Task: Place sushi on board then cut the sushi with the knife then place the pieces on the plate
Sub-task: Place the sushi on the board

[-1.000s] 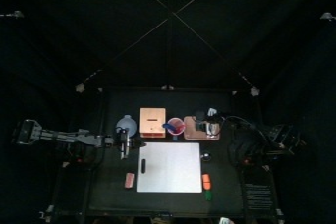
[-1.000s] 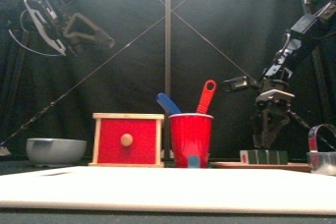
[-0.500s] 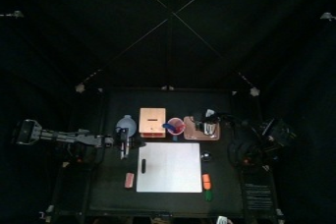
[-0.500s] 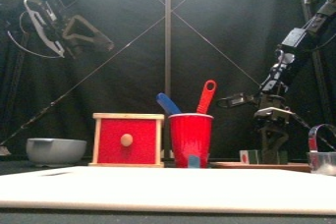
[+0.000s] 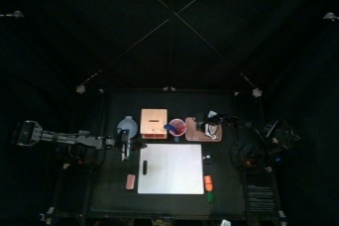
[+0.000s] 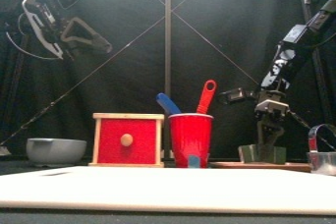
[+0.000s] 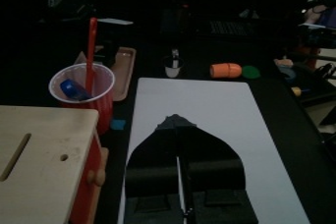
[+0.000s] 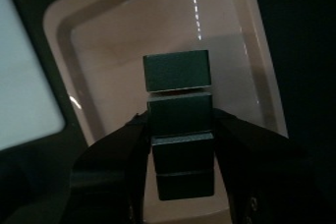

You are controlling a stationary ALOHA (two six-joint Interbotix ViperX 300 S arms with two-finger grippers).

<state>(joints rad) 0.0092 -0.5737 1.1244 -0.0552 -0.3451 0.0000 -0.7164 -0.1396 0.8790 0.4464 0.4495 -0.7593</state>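
Sushi roll (image 8: 180,72) on pink tray (image 8: 105,41), R pincer (image 8: 180,122) round it, grip unclear

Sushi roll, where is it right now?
In the front view the sushi roll sits on the pink tray at the right, just right of the red cup, with the right gripper straddling it.

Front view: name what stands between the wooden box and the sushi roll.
The red cup, holding a blue knife and a red knife, stands between the wooden box and the sushi roll: front view.
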